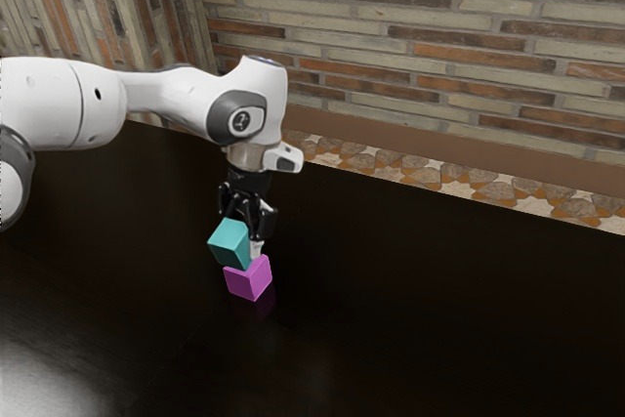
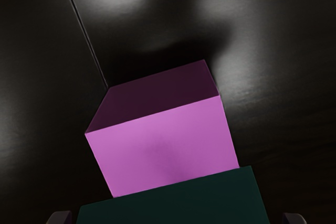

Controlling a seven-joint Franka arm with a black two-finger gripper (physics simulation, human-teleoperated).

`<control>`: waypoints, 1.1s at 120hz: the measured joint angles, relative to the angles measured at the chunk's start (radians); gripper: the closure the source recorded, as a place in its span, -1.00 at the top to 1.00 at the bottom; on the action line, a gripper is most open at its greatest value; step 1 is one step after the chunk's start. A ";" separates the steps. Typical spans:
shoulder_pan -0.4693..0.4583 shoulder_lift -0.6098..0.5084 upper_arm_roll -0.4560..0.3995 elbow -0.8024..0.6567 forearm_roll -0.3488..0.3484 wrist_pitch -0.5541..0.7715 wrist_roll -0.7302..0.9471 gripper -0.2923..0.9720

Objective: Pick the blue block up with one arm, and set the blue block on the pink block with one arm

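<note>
A teal-blue block (image 1: 230, 242) is tilted just above the table, between the black fingers of my gripper (image 1: 237, 239), which is open and clear of it. Its lower corner sits right over the top of the pink block (image 1: 248, 277), touching or nearly touching it. The pink block rests on the dark table (image 1: 420, 319). In the wrist view the pink block (image 2: 163, 140) lies directly under my hand, and the dark teal-blue block (image 2: 178, 203) overlaps its near edge.
The glossy dark table stretches wide on every side of the two blocks. A brick wall (image 1: 439, 36) runs along the back, with a strip of patterned floor (image 1: 459, 183) below it beyond the table's far edge.
</note>
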 joint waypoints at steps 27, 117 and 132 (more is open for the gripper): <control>-0.001 0.012 0.000 0.010 0.014 0.014 0.019 0.11; 0.013 -0.245 -0.033 0.027 0.021 -0.050 0.058 0.52; 0.007 -0.310 -0.041 0.056 0.022 -0.071 0.062 0.53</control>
